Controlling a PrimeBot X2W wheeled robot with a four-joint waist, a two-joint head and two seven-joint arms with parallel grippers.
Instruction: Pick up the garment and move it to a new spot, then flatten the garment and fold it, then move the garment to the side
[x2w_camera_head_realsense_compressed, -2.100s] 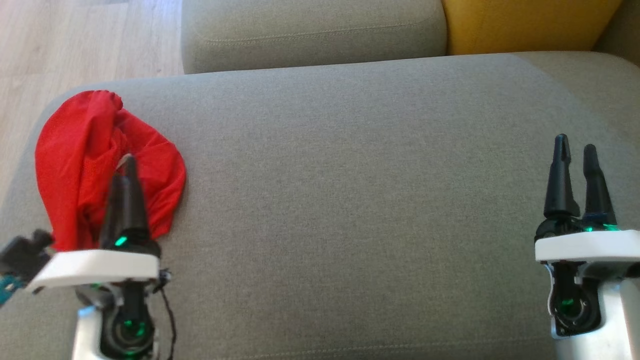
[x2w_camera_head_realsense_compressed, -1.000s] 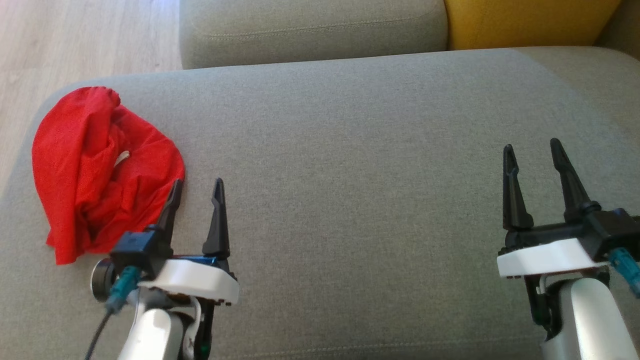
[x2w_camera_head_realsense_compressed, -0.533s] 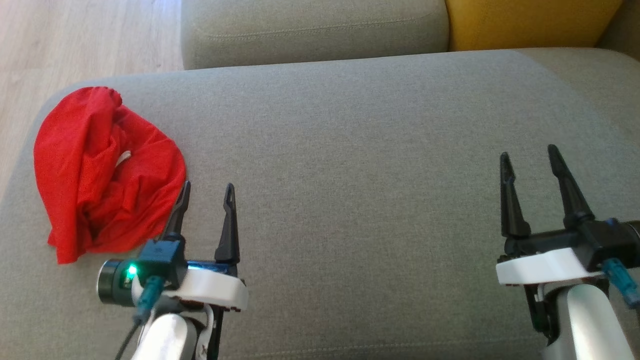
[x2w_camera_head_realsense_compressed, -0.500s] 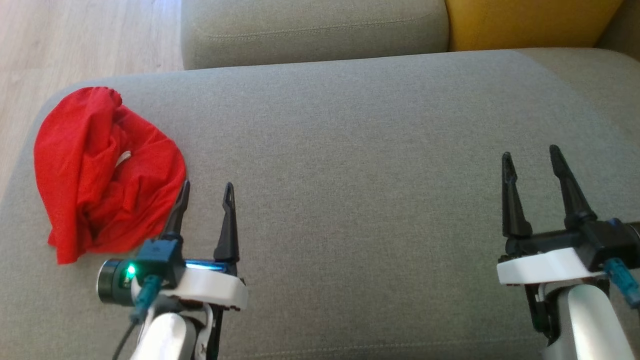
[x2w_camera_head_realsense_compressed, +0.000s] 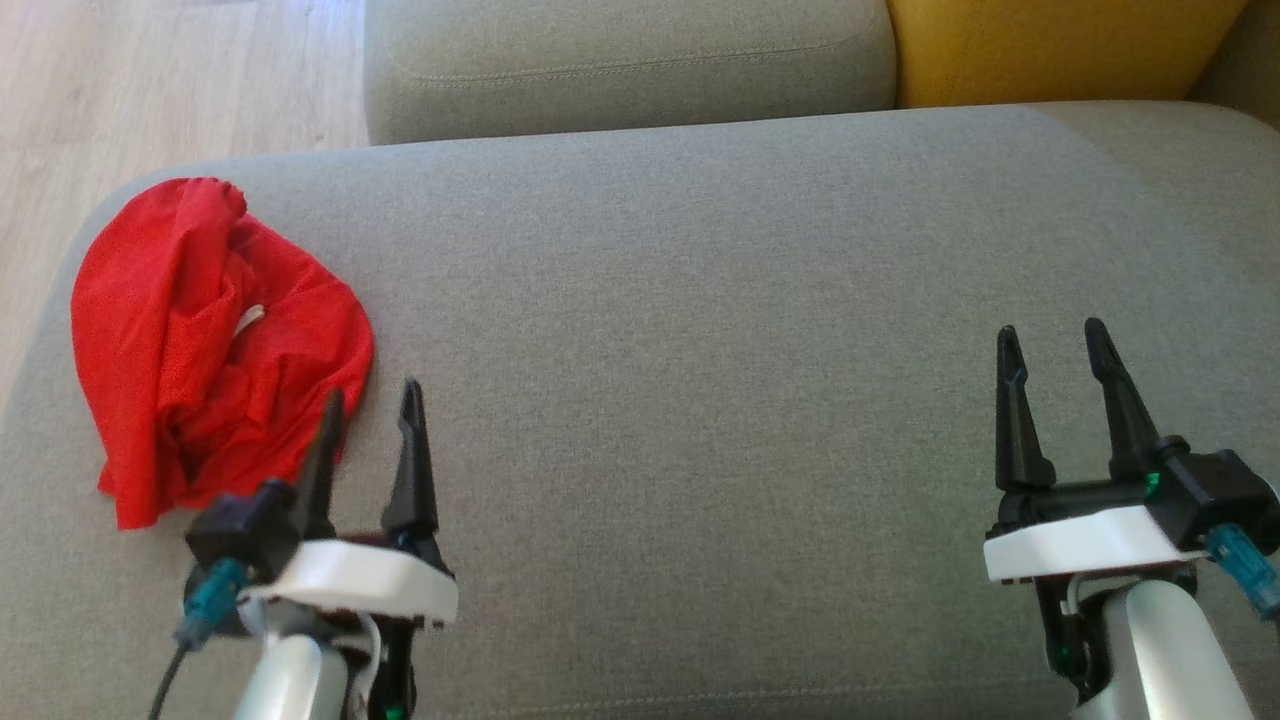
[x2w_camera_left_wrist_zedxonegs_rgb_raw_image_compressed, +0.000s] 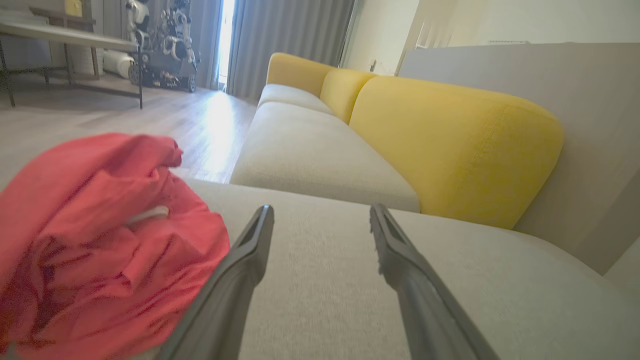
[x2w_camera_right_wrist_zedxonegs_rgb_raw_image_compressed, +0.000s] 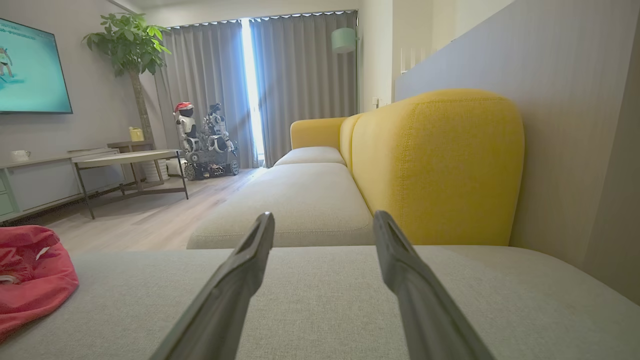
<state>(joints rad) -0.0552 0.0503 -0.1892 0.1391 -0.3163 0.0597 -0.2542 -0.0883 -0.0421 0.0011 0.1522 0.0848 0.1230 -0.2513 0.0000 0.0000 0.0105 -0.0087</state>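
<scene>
Red garment (x2w_camera_head_realsense_compressed: 210, 340) crumpled in a loose heap at the left end of the grey seat cushion (x2w_camera_head_realsense_compressed: 700, 300), close to its edge, with wooden floor (x2w_camera_head_realsense_compressed: 150, 80) beyond. Left gripper (x2w_camera_head_realsense_compressed: 372, 392) just beside the heap's near right edge, fingers spread wide, holding nothing; left finger overlapping the cloth in the head view, contact impossible to tell. Right gripper (x2w_camera_head_realsense_compressed: 1048, 330) well apart at the cushion's right end, likewise spread wide and empty, over bare fabric. Yellow backrest (x2w_camera_head_realsense_compressed: 1050, 50) behind, at upper right
</scene>
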